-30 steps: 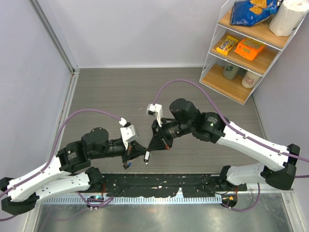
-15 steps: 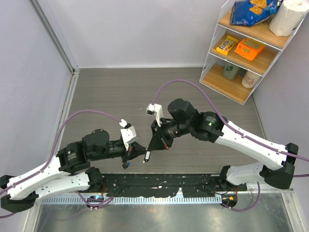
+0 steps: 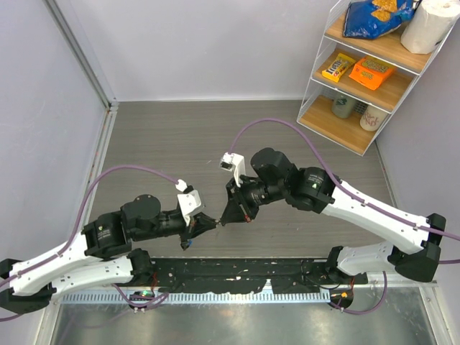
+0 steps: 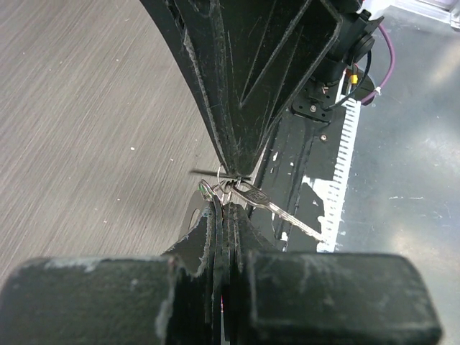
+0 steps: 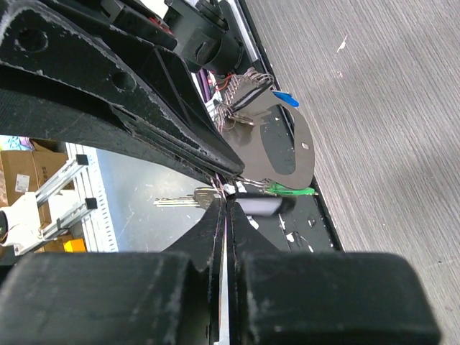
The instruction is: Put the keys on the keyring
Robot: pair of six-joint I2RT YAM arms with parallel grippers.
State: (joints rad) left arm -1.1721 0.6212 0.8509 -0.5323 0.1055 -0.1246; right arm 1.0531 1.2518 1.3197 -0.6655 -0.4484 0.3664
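My left gripper (image 3: 207, 225) and right gripper (image 3: 224, 218) meet tip to tip above the table's front edge. In the left wrist view the left gripper (image 4: 224, 207) is shut on the keyring (image 4: 213, 190), whose thin wire loops sit at its fingertips. A silvery key (image 4: 282, 213) sticks out from there toward the lower right. The right gripper's fingers (image 4: 244, 108) come down from above onto the same spot. In the right wrist view the right gripper (image 5: 227, 201) is shut at the silvery key's (image 5: 183, 201) head. A green key head (image 5: 291, 190) and a blue key head (image 5: 285, 98) hang beside a grey tag (image 5: 286, 147).
A black rail (image 3: 244, 272) and a toothed white strip (image 3: 215, 295) run along the near edge under the grippers. A shelf unit (image 3: 366, 72) with snacks, cups and a paper roll stands at the back right. Grey walls close the left and back.
The left gripper has shifted slightly left and down, and the two tips are still together. The pale key that hung below the tips no longer shows from the top.
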